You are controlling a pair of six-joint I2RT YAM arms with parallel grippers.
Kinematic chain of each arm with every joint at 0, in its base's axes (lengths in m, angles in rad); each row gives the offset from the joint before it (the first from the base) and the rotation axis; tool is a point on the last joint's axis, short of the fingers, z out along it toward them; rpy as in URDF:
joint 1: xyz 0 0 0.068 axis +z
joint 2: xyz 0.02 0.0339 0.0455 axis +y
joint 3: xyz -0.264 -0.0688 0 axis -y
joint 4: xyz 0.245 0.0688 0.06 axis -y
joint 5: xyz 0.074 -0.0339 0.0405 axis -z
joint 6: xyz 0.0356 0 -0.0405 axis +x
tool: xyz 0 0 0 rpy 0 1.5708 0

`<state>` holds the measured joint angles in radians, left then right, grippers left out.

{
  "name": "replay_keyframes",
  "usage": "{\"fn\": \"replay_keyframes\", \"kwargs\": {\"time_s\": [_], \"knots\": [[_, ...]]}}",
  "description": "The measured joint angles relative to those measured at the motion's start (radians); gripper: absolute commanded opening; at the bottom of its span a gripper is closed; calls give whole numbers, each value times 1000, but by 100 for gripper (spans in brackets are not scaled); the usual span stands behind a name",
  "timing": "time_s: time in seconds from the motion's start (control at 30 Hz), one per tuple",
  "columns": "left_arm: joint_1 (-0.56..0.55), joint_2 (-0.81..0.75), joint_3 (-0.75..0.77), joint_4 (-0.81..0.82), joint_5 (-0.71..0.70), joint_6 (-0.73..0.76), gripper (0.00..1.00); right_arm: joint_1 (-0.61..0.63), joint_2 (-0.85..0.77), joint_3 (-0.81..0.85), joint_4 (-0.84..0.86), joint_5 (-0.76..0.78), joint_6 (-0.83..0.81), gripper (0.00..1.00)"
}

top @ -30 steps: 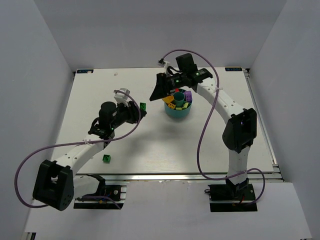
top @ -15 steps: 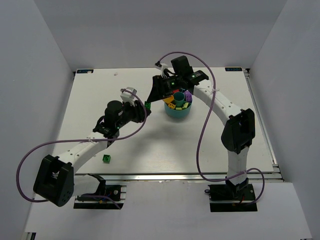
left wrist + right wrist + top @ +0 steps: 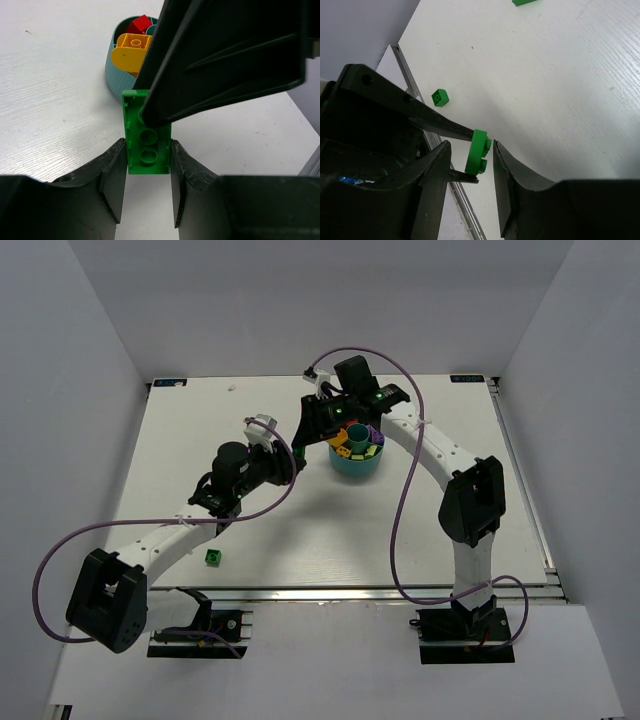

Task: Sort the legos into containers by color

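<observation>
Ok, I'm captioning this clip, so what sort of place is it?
Most likely a robotics lab test cell: plain pale walls box in a white tabletop, two white robot arms are bolted at its near edge, and on it are a small green plastic brick and a round teal plastic dish holding more.

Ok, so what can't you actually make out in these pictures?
- Top view: the left gripper and right gripper meet at the green brick, hiding it.
- Left wrist view: the right gripper's finger covers the brick's far end and most of the teal dish.
- Right wrist view: the dish is out of frame; the top edge cuts a green piece.
</observation>
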<state>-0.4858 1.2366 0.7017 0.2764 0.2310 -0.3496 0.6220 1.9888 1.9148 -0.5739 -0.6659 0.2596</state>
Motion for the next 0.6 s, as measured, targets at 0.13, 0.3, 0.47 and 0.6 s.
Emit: {"fn": "replay_keyframes", "kwargs": {"time_s": [0.13, 0.3, 0.47, 0.6], "knots": [[-10, 0, 1, 9, -8, -2, 1, 0, 12, 0, 0, 10, 2, 41], [-18, 0, 4, 15, -18, -4, 1, 0, 14, 0, 0, 13, 0, 26], [-23, 0, 12, 7, -45, 1, 19, 0, 14, 0, 0, 28, 8, 3], [-28, -1, 15, -3, -75, 0, 55, 0, 14, 0, 0, 34, 4, 0]]}}
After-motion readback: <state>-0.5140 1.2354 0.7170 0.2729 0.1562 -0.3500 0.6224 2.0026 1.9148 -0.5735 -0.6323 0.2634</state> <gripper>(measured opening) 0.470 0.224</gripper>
